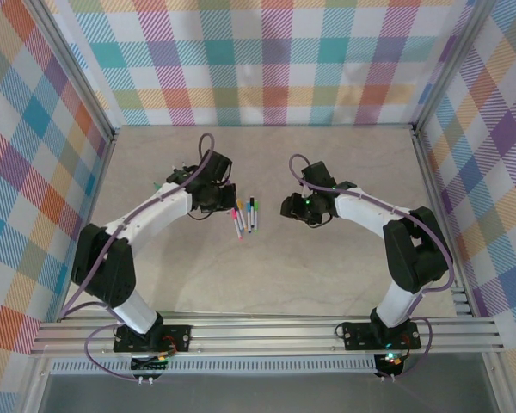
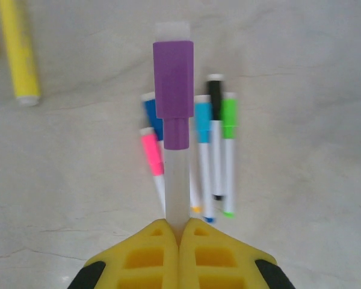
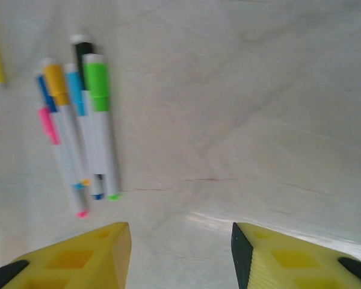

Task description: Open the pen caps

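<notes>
My left gripper (image 2: pixel 179 232) is shut on the white barrel of a pen (image 2: pixel 177 186) and holds it above the table. The pen's purple cap (image 2: pixel 173 78) sits on the far end. Below it, several capped pens (image 2: pixel 213 156) lie side by side, with pink (image 2: pixel 151 153), blue (image 2: pixel 151 114), light blue (image 2: pixel 203 120), black (image 2: pixel 215 96) and green (image 2: pixel 229 117) caps. From above, this row of pens (image 1: pixel 245 215) lies between my left gripper (image 1: pixel 224 198) and my right gripper (image 1: pixel 290 206). My right gripper (image 3: pixel 180 253) is open and holds nothing. The pens (image 3: pixel 84 132) are ahead and to its left, among them a green cap (image 3: pixel 96 84) and an orange cap (image 3: pixel 55 81).
A yellow pen (image 2: pixel 18 51) lies apart at the far left of the left wrist view. Checked walls (image 1: pixel 267 60) enclose the pale table (image 1: pixel 353 163) on three sides, with a metal rail (image 1: pixel 267 331) along the near edge.
</notes>
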Controlling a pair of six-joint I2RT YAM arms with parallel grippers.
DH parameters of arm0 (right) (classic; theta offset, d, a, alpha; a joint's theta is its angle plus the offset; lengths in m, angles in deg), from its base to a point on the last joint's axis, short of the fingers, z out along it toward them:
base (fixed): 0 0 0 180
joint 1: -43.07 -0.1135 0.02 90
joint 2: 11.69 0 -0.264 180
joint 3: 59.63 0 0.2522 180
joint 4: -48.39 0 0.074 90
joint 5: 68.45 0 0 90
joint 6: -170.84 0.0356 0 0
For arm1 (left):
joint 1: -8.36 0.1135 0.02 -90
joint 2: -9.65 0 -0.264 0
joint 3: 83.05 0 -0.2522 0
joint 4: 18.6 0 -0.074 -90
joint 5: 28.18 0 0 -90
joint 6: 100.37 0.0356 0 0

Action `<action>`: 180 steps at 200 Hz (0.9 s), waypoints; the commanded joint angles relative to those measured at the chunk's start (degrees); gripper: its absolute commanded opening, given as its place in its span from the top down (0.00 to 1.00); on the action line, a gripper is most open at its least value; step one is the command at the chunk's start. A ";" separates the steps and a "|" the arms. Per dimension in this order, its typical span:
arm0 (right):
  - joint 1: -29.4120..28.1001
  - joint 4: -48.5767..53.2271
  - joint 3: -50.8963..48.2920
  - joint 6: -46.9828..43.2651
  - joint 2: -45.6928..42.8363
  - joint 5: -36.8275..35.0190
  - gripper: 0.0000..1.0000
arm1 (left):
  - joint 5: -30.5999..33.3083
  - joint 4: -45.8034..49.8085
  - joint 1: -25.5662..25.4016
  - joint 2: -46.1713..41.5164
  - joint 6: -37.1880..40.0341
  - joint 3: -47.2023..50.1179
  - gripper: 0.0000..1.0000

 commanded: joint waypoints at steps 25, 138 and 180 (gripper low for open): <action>0.35 -12.80 -1.27 8.73 -2.58 10.73 0.48 | -15.49 -2.39 -0.38 -2.79 3.27 1.86 1.00; 0.26 -25.04 -4.77 17.67 -3.73 17.26 0.46 | -23.60 -7.33 -3.93 3.25 3.12 2.36 1.00; 0.04 -24.13 -2.92 17.77 -2.05 18.79 0.46 | -23.23 -6.60 -5.69 4.93 3.33 0.34 1.00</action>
